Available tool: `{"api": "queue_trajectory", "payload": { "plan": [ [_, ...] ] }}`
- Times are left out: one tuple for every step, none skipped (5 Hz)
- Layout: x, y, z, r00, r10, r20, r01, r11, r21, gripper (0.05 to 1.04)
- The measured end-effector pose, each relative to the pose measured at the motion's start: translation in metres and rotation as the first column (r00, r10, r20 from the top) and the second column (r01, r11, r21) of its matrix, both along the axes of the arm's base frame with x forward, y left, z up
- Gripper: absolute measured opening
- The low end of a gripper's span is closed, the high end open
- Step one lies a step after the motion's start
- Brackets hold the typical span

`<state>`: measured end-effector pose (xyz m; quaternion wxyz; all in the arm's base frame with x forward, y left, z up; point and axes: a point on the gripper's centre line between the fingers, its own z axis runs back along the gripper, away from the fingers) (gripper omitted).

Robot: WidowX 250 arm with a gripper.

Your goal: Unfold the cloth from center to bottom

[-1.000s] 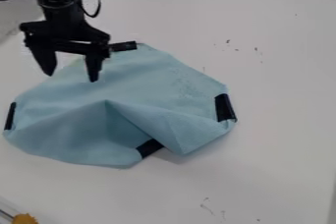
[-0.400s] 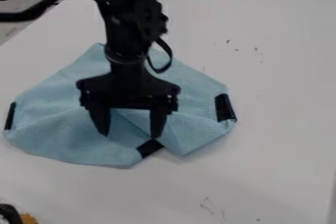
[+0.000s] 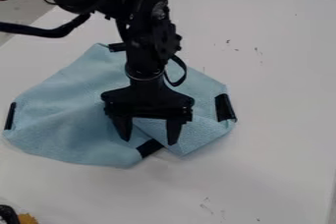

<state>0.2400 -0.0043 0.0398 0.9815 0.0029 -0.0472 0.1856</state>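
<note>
The cloth lies on the worktop, towards its left edge as the camera looks, spread but for a tuck on the side facing the camera. The gripper hangs over that tuck with its 2 fingers wide apart and nothing clearly held between them; whether the tips touch the fabric, I cannot tell. The dark strip by the tuck sits just beyond the gap between them, at the cloth's near rim.

The step in hand looks to be taking the folded layer for the pull. To do it well, go low enough to pinch the loose layer near the strip, but not so low as to press into the worktop. Close gently on 1 layer; catching 2 would drag the whole cloth. Then lift slightly, draw towards the camera side and release low, so the flap lands flat.
</note>
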Motion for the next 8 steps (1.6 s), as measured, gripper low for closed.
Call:
{"api": "queue_trajectory", "payload": {
  "plan": [
    [0.009, 0.018, -0.009, 1.0, -0.023, -0.005, 0.023, 1.0, -0.011, 1.001],
    [0.005, 0.03, -0.01, 0.999, -0.029, -0.022, 0.029, 0.999, -0.03, 1.001],
    [-0.011, 0.028, -0.01, 0.998, -0.006, -0.059, 0.003, 0.999, -0.053, 1.001],
    [-0.018, 0.025, 0.0, 0.999, 0.016, -0.041, -0.018, 0.999, -0.05, 1.001],
    [-0.013, 0.017, -0.001, 1.0, -0.024, -0.006, 0.024, 0.997, -0.067, 1.001],
    [-0.008, 0.01, -0.022, 0.996, -0.092, -0.016, 0.09, 0.99, -0.113, 1.001],
    [-0.005, 0.011, -0.034, 0.994, -0.114, -0.002, 0.112, 0.983, -0.145, 1.001],
    [-0.013, 0.01, -0.037, 0.992, -0.124, 0.026, 0.127, 0.981, -0.146, 1.001]
  ]
}}
